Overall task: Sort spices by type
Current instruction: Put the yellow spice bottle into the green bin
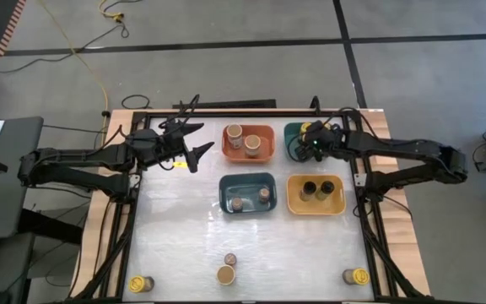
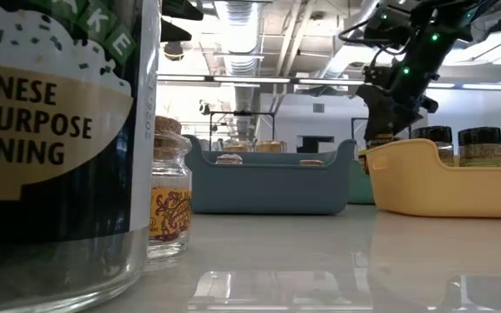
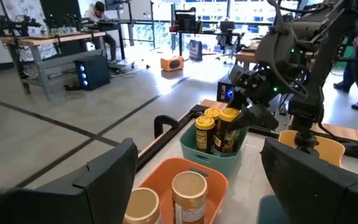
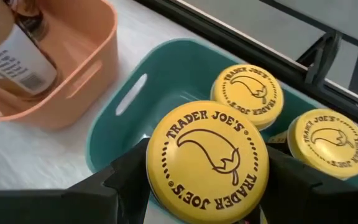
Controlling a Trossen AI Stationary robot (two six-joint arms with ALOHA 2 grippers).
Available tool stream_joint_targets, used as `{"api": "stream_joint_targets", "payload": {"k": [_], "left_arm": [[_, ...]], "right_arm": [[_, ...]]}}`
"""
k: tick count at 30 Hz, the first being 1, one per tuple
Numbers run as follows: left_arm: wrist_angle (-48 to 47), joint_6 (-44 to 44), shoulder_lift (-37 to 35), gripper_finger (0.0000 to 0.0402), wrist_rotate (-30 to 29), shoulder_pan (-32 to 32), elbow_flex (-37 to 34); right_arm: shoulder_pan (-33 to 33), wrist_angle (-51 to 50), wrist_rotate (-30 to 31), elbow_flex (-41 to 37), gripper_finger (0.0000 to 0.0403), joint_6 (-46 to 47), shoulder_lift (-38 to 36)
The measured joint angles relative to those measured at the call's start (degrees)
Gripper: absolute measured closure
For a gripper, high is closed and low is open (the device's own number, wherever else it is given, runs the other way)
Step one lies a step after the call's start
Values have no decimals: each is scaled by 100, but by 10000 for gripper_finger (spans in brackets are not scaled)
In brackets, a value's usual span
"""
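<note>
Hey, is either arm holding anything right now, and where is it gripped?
The right pincer holds a yellow-lidded cylindrical spice jar by its sides just under the lid, over the teal plastic bin. The left pincer is open and holds nothing.

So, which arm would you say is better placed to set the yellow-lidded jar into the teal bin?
The right: its gripper already holds that jar above the teal bin, while the left gripper hangs open beside the orange bin.

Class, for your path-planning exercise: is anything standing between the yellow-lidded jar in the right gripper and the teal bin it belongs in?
Nothing visible. The right gripper holds the yellow-lidded jar directly over the teal bin, beside two matching jars already inside.
</note>
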Motion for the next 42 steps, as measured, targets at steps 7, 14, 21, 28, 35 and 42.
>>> {"api": "stream_joint_targets", "payload": {"k": [7,14,21,28,35,42], "left_arm": [[2,0,0,72,0,-1,1],[2,0,1,72,-1,-1,1],[2,1,2,72,1,-1,0],[2,2,2,72,1,-1,0],[2,2,2,72,1,-1,1],[2,2,2,72,1,-1,0]], "right_arm": [[-53,817,-69,-723,142,107,0],[-121,944,-35,-874,142,179,0],[-258,920,-28,-880,142,146,0],[-237,898,-28,-880,126,157,0],[-237,876,-33,-880,123,155,0],[-250,706,-37,-878,122,7,-4]]}}
